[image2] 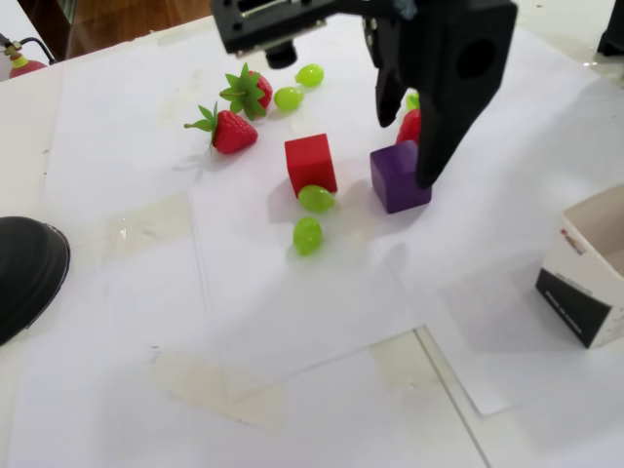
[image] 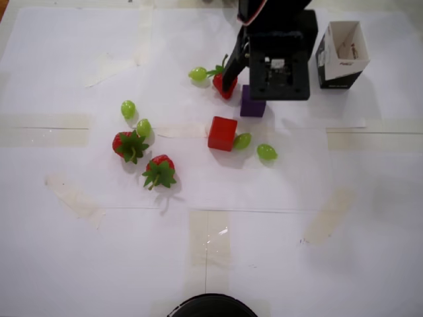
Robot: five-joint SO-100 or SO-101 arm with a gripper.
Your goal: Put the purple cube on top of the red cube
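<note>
The purple cube (image2: 394, 181) sits on the white paper, and in the overhead view only its near part (image: 250, 109) shows below the arm's black body. The red cube (image: 222, 133) (image2: 310, 164) stands a little apart from it, with a green grape touching its side. My gripper (image2: 406, 153) (image: 248, 92) is open and low over the purple cube. One finger (image2: 387, 97) hangs behind the cube by a strawberry, the other finger (image2: 436, 146) reaches down past its right edge. Neither visibly presses the cube.
A strawberry (image2: 411, 125) lies just behind the purple cube, two more strawberries (image: 130, 145) (image: 159, 172) lie to the left. Several green grapes (image: 266, 152) are scattered about. A white-and-black open box (image: 344, 53) stands at the right. A black round object (image: 211, 307) sits at the near edge.
</note>
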